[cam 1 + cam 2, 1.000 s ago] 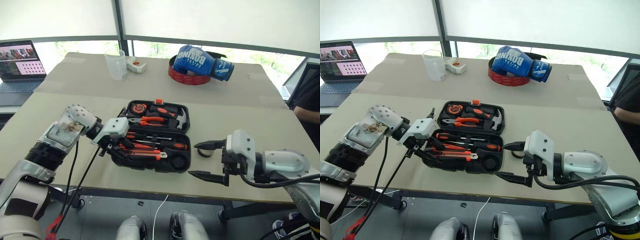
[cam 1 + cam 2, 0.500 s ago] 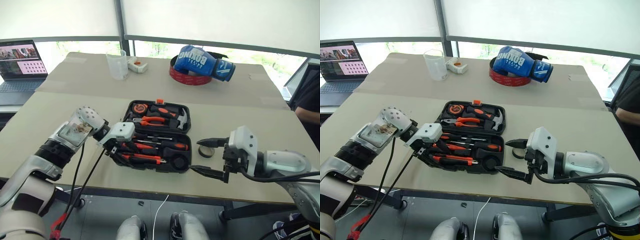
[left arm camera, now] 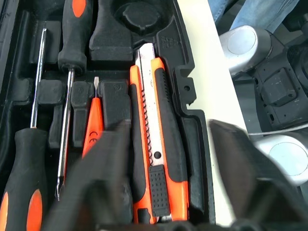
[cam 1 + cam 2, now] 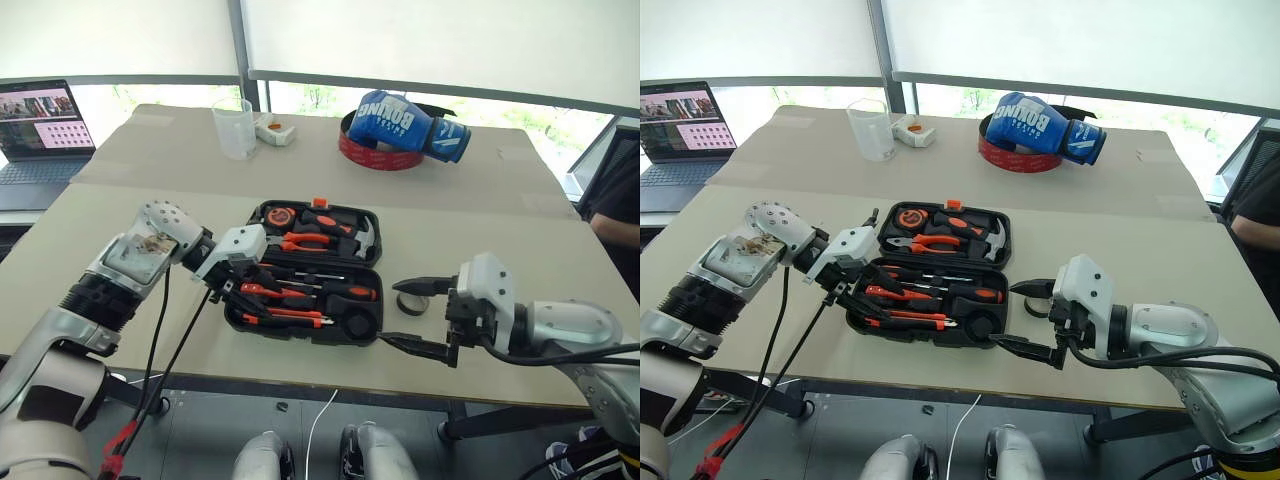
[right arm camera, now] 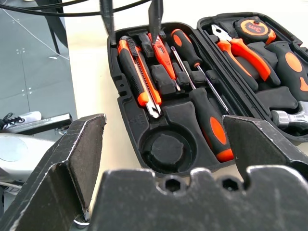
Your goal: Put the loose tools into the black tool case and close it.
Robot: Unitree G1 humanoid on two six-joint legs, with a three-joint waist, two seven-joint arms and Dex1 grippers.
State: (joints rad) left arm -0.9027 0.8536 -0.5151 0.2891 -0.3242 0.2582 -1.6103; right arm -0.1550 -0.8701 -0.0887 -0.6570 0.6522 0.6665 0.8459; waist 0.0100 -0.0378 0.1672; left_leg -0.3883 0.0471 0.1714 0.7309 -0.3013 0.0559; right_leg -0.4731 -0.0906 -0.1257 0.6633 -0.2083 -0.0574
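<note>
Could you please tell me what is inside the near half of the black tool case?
Two screwdrivers, utility knife and slim tester lie slotted; round recess sits empty; ends under left hand are covered.

Tool case point(image 4: 300, 285): matt black moulded plastic. Utility knife point(image 3: 159, 144): orange-black plastic, ribbed grip, bright metal blade. Screwdriver point(image 5: 202, 91) shaft: shiny metal. Boxing glove point(image 4: 405, 125): glossy blue. Table point(image 4: 130, 200): matt beige.

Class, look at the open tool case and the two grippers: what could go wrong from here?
1. The tape roll lies on the table outside the case, while its round slot is empty; closing now would leave it out.
2. The left gripper hangs over the knife at the case's near-left end, and lifting could drag it loose.
3. The open right gripper could knock the roll away.
</note>
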